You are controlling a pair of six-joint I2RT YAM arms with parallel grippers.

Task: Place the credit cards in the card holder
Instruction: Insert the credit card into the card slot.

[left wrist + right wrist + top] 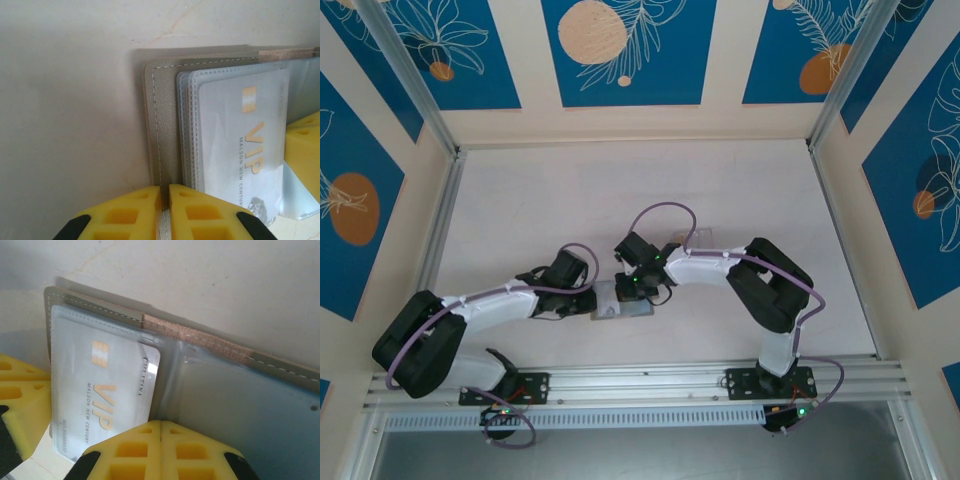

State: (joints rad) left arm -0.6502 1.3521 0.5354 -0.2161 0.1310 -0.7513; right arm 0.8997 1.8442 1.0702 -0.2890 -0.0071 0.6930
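The card holder point(620, 304) lies open on the table between both grippers. Its grey stitched cover point(164, 125) and its bluish-grey inside point(280, 410) carry clear sleeves. A pale whitish credit card with gold "VIP" lettering point(240, 140) point(100, 390) sits in a sleeve on one half. My left gripper point(165, 192) point(588, 300) is shut on the cover's outer edge. My right gripper point(160, 426) point(638, 290) is shut, its tips at the fold beside the card's end. I cannot tell whether it pinches a sleeve.
A clear plastic box point(705, 240) sits just behind the right arm. The right gripper's yellow finger point(302, 145) is at the holder's far side in the left wrist view. The left gripper's finger point(20, 395) is beside the card in the right wrist view.
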